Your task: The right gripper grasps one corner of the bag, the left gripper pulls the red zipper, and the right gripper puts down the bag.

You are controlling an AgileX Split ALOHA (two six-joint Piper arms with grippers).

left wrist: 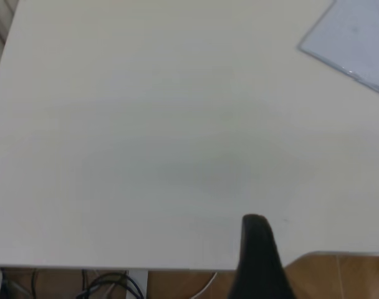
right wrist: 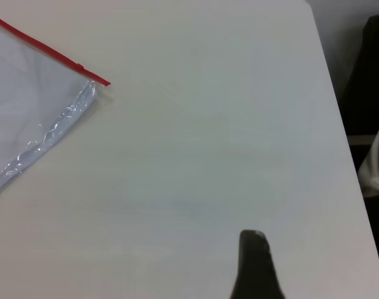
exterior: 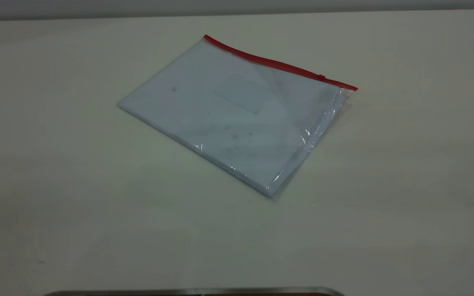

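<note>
The flat clear plastic bag (exterior: 237, 113) of white sheets lay on the pale tabletop (exterior: 56, 185), its red zipper (exterior: 278, 63) along the far edge. The red-ended corner (right wrist: 103, 81) lay nearest the right claw (right wrist: 255, 261), well apart. Both claws were open; the left claw (left wrist: 258, 255) sat farther off.

A broad off-white table (exterior: 97, 185) below a pale grey wall (exterior: 138, 6)
</note>
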